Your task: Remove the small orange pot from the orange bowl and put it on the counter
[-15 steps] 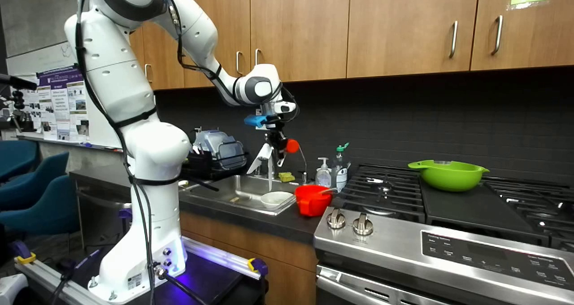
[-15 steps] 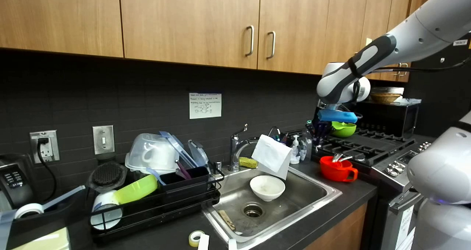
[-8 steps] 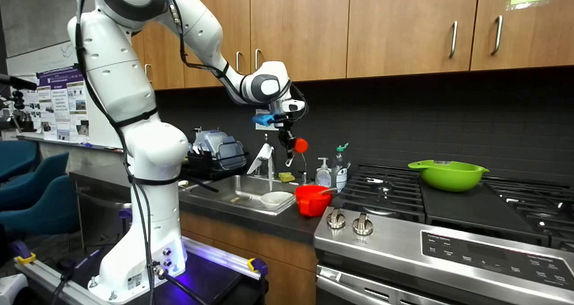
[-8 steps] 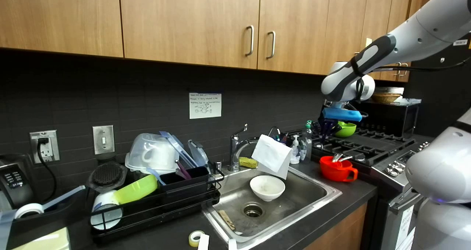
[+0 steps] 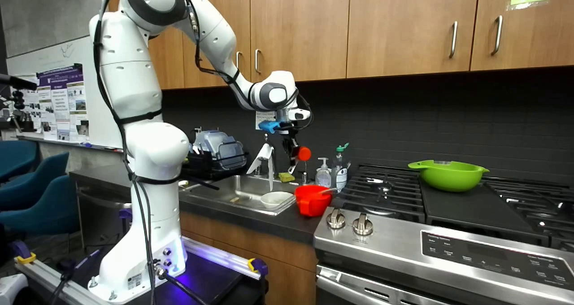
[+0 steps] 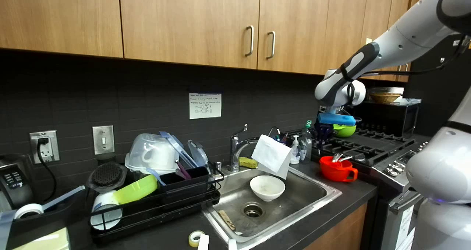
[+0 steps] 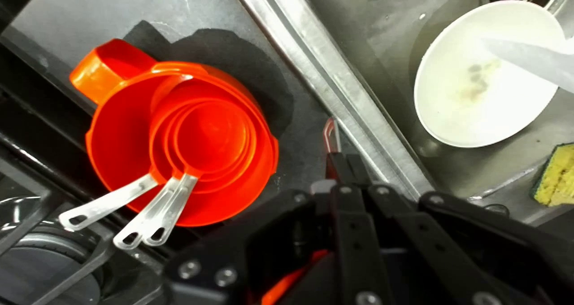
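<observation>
Removal looks done: drawn together, the gripper apparently holds the small orange pot; next, lower it inside the counter's front edge.

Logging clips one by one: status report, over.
Gripper shut on small orange pot. Pot aloft, out of orange bowl. Bowl, sink possibly in the way.
</observation>
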You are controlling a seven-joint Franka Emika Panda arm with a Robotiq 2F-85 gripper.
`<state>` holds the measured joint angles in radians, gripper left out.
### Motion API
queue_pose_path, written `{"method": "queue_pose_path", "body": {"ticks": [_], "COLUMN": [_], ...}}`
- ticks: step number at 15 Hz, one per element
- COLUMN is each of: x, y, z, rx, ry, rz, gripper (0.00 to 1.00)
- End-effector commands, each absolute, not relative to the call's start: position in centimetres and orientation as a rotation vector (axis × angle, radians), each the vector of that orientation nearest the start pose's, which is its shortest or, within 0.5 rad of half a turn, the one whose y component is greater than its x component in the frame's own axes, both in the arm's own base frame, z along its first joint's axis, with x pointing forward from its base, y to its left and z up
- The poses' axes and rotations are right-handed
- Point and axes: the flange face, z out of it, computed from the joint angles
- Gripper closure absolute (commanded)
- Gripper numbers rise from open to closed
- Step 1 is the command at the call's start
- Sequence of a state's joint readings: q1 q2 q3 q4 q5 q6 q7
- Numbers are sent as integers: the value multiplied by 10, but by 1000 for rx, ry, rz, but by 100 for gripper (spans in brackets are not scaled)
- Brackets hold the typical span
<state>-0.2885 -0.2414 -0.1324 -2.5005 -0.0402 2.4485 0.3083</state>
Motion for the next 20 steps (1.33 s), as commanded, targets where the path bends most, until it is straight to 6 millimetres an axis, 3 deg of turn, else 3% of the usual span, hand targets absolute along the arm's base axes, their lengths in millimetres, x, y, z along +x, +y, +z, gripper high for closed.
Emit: {"method": "queue_pose_path", "body": {"ticks": [1,10,17,19,20], "x": [440,460,462,463,464], "y": [-191,-203,-220,-223,-225], "z": [382,364,347,344,342], "rx": [-2941,-2906,-2888,-2882,-2881], "ry": [1044,1033,1031,1020,1019], "rz": [-270,-230,-191,-181,-172], "gripper": [100,100,100,74,70]}}
